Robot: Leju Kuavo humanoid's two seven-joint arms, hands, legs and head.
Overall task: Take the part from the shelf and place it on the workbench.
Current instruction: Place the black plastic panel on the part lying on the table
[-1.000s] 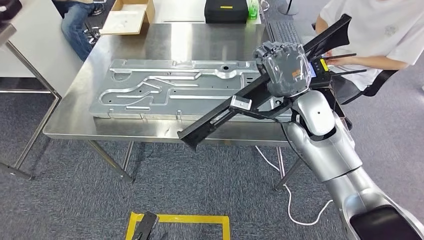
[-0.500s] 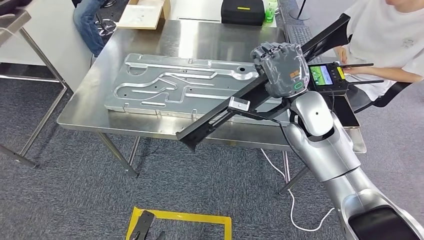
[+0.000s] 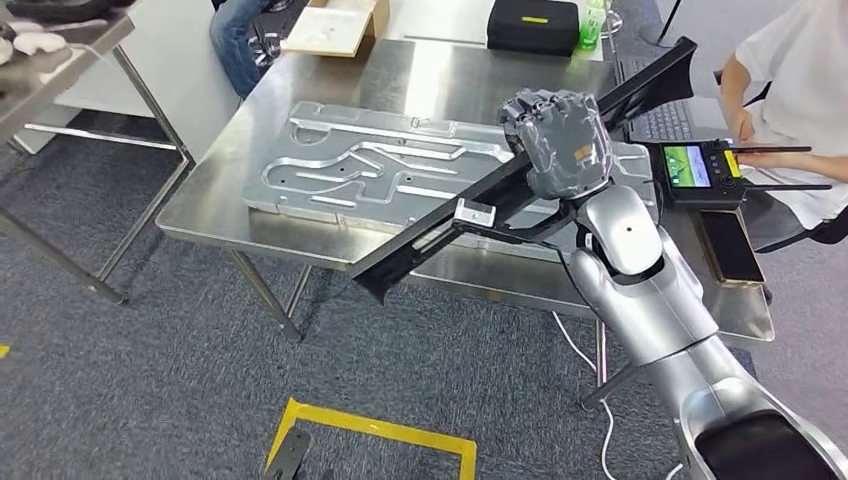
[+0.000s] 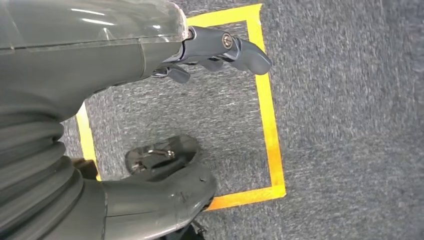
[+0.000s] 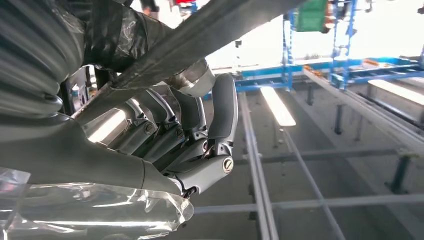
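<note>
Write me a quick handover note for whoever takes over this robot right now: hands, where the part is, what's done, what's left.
Right hand: grips the long black part near its middle, held above the steel workbench.
Left hand: holds nothing, hanging over the grey carpet by the yellow tape square.
Workbench: a large embossed metal plate lies on it; a person sits at its far right with a controller.
Done: part is in hand, off the shelf.
Left: lower it onto the workbench and release.

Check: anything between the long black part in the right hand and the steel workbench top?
Yes. The large silver stamped metal panel covers most of the near workbench surface, right under the long black part held by the right hand. Bare steel shows beyond the panel.
</note>
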